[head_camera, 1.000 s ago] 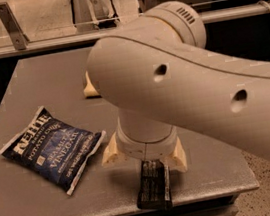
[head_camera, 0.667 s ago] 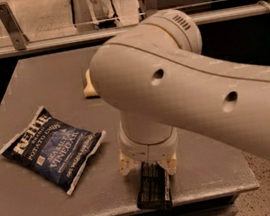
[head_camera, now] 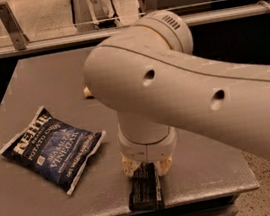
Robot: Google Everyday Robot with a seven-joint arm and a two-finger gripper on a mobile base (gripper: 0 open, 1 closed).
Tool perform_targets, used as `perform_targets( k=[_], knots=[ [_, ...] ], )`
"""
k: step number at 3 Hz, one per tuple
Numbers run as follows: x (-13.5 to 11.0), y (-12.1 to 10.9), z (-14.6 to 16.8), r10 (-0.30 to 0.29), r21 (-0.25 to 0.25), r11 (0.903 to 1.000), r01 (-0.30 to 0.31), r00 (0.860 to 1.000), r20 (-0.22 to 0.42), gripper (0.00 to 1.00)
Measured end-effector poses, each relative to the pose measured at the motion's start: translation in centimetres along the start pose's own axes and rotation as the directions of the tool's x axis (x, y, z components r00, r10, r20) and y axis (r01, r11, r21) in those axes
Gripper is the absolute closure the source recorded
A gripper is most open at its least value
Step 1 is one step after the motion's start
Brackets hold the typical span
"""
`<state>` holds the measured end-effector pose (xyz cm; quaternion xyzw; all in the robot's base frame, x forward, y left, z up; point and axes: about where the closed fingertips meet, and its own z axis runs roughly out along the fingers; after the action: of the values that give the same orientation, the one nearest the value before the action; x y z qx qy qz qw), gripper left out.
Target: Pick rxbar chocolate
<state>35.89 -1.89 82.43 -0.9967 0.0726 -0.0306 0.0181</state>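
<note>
The rxbar chocolate is a flat black wrapper lying at the table's front edge, its long side pointing toward me. My gripper comes straight down on the bar's far end, under the big white arm. Its pale fingertips press against both sides of the bar, so it is shut on the bar. The bar still lies flat on the table. Its far end is hidden under the gripper.
A dark-blue Kettle chip bag lies to the left of the gripper. A pale yellow block peeks out behind the arm. The grey table ends just in front of the bar; a rail runs along the back.
The gripper's fingers were spread wide on either side of the bar's far end; they have drawn in against the bar. The arm has shifted slightly. The bar has slid a little to the left; the chip bag has not moved.
</note>
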Motion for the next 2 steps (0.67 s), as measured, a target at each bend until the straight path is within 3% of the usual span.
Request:
perform_targets(
  k=[1,2],
  knots=[
    [-0.4,-0.2,-2.1,0.000,0.075,0.9972,0.000,1.000,0.002,1.00],
    [0.3,0.1,-6.4,0.042,0.143,0.9889,-0.038,0.999,-0.024,1.00]
  ],
)
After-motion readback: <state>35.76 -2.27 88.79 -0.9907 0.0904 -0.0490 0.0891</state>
